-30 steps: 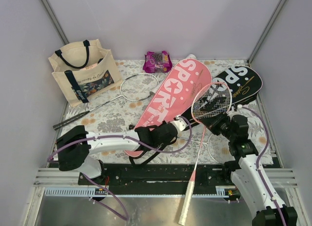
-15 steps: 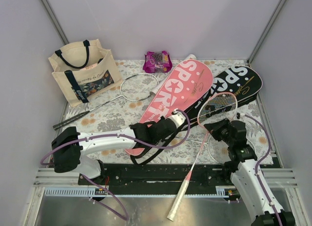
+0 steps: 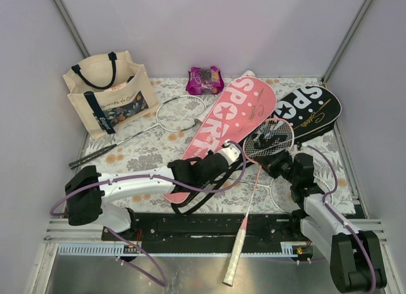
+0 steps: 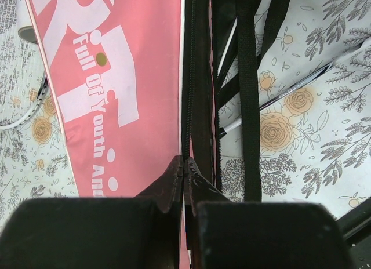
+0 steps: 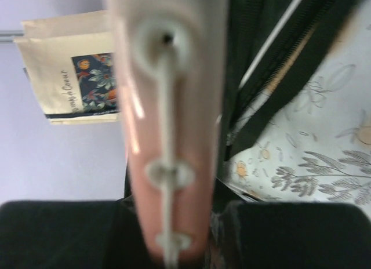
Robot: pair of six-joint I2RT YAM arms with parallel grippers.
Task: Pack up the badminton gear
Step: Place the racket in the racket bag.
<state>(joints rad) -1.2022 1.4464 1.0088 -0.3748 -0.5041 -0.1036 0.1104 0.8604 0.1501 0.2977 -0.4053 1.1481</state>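
The pink "SPORT" cover [image 3: 231, 120] lies across the middle of the mat. My left gripper [image 3: 219, 162] is shut on its black zipper edge [image 4: 190, 106], with the fingertips [image 4: 174, 175] pressed together on it. My right gripper [image 3: 280, 161] is shut on the frame of a pink racket [image 3: 269, 137]. The racket's head hovers between the two covers and its white handle [image 3: 232, 268] points over the near rail. In the right wrist view the pink frame [image 5: 168, 135] fills the gap between the fingers. The black "SPORT" cover [image 3: 311, 109] lies at the right. A second racket [image 3: 181, 113] rests on the mat to the left.
A cream tote [image 3: 108, 94] stands at the back left and a purple snack packet [image 3: 204, 80] lies at the back. A white tube end [image 3: 249, 74] pokes out behind the pink cover. Black straps [image 4: 249, 95] trail beside the zipper. A white hoop [image 3: 274, 194] lies under my right arm.
My right gripper has swung the pink racket, so its head is now further left, nearer the pink cover. My left gripper has shifted slightly up with the cover's edge.
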